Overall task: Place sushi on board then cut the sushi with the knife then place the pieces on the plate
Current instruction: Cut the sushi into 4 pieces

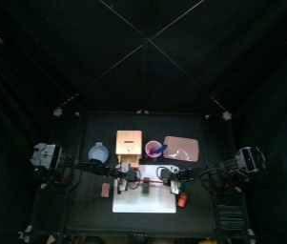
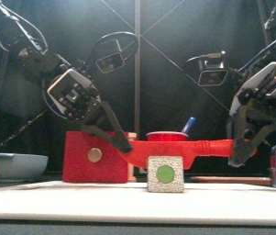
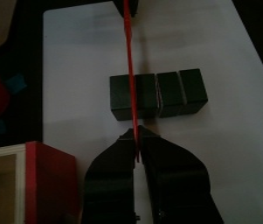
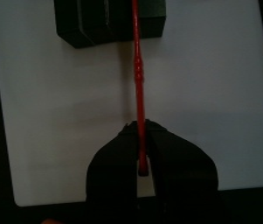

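Sushi point(image 3: 169, 94) lies on board point(image 3: 221, 44), knife point(image 3: 127, 52) over it, crosswise. Left gripper point(image 3: 134, 137) and right gripper point(image 4: 137, 129) each pinch a knife end. Sushi prob. light, stiff blocks — splits at seams; press there.

I can read no lettering, number or brand anywhere: nothing on the sushi roll point(image 3: 169, 94), the red knife point(image 4: 134, 61) or the white board point(image 4: 51, 114).

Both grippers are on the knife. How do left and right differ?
The left gripper sits close to the sushi roll; the right gripper is farther along the red knife from it. The left has the wooden box beside it; the right is over bare white board. Both are shut on the knife.
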